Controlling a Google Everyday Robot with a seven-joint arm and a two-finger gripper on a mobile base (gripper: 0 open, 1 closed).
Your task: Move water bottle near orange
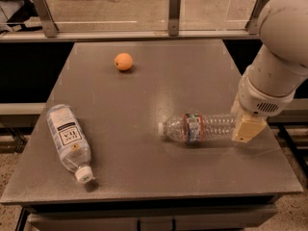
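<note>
The water bottle point(199, 127) lies on its side at the right middle of the grey table point(144, 100), white cap pointing left, with a red-and-teal label band. My gripper point(246, 128) is at the bottle's base end on the right, low over the table, with one tan finger point(247, 127) showing against the bottle's bottom. The orange point(123, 61) sits at the far left-centre of the table, well away from the bottle.
A fatter clear bottle with a white black-lettered label point(69, 142) lies on its side at the front left, cap toward the front edge. A metal rail with posts point(174, 13) runs behind the table. The table's right edge is close to my gripper.
</note>
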